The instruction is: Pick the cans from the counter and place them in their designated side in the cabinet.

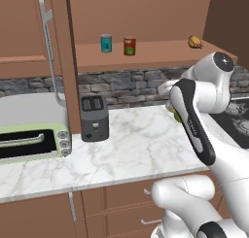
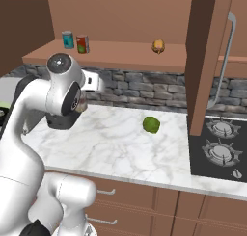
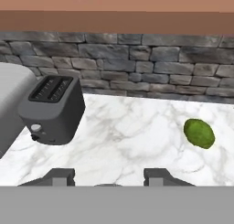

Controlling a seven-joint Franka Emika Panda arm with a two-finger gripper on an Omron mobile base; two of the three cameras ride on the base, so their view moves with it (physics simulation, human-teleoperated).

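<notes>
Left base view: the red can (image 1: 129, 45) stands on the cabinet shelf (image 1: 160, 55), just right of the teal-blue can (image 1: 106, 42).

Right base view: the lime (image 2: 151, 124) lies on the counter (image 2: 116, 148), well below the teal-blue can.

Hand view: the gripper (image 3: 108, 178) is partly closed, seemingly on the cream-yellow can (image 3: 108, 185), of which only a silvery sliver shows.

Carrying step; next, it should be raised beside the teal-blue can.

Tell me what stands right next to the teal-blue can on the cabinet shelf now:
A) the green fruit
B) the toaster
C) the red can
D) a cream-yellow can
C: the red can stands beside the teal-blue can on the cabinet shelf.
</notes>
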